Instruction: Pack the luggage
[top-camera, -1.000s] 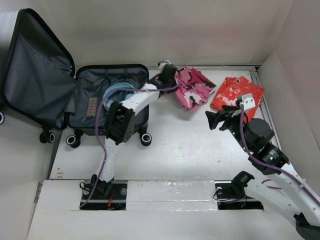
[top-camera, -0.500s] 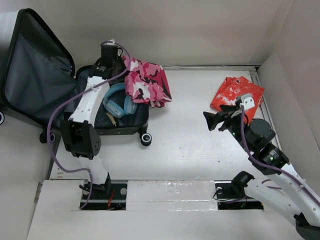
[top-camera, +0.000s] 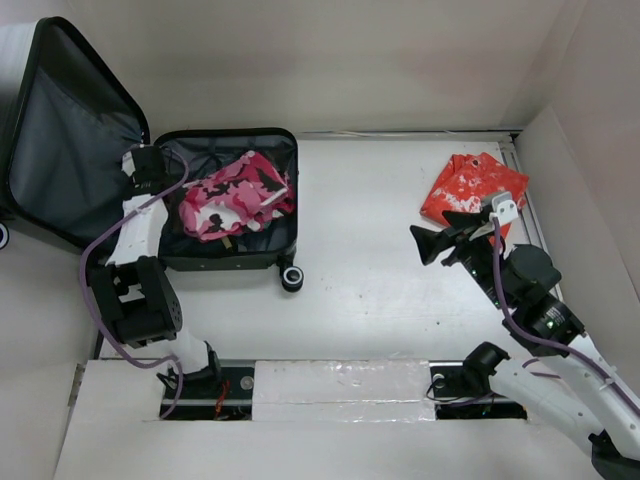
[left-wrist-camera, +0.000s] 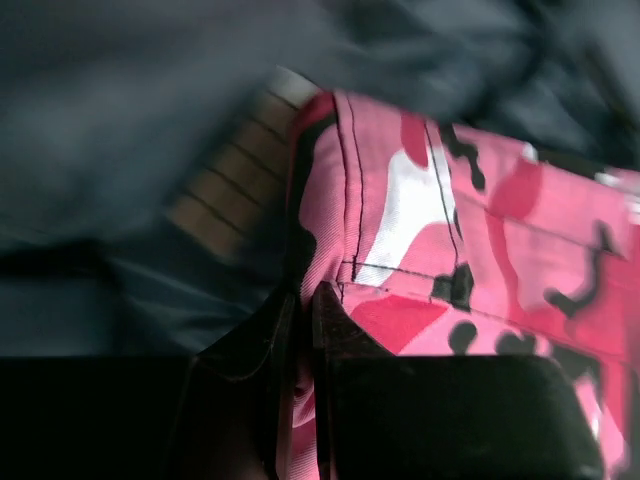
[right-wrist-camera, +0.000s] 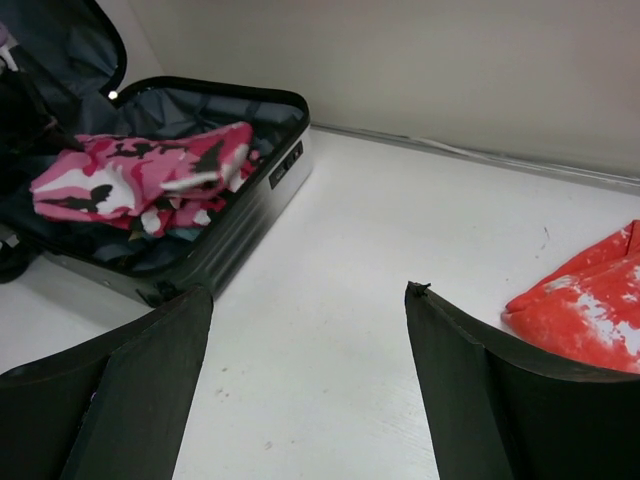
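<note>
Shows the luggage (top-camera: 60, 130) at the far left of the top view, swung wide open. Holds in its lower half a pink camouflage cloth (top-camera: 235, 195), pinched at its left hem by the left gripper (left-wrist-camera: 303, 320). Well to the right of the luggage, shows the right gripper (top-camera: 425, 243) spread wide, near a red-orange cloth (top-camera: 473, 190).

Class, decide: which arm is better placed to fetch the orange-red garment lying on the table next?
Right. The right gripper is open near the orange-red garment; the left gripper is shut on the pink camouflage garment in the luggage, farther away.
</note>
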